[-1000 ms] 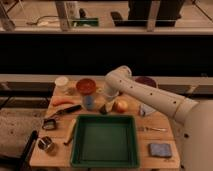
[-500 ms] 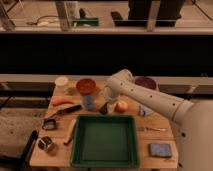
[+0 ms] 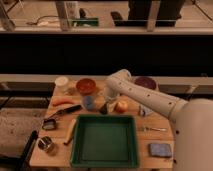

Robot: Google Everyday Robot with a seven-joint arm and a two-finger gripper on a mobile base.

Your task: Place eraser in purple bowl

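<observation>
My gripper [image 3: 103,107] hangs from the white arm, low over the table just behind the green tray's far edge, between the small blue cup [image 3: 88,102] and an apple [image 3: 121,106]. It looks open, and I see nothing held in it. The eraser does not show apart from the gripper's dark tip, so it is hidden or lost against it. The purple bowl [image 3: 146,82] stands at the back right of the table, behind the forearm and well right of the gripper.
An orange-red bowl [image 3: 86,86] and a white cup [image 3: 62,82] stand at the back left. A carrot [image 3: 62,101], a long black-handled tool [image 3: 65,112] and a metal cup [image 3: 46,144] lie left of the green tray [image 3: 75,142]. On the right lie a fork [image 3: 152,129] and a blue sponge [image 3: 160,149].
The arm has dipped and the gripper has come down toward the table beside the blue cup. Nothing on the table has moved.
</observation>
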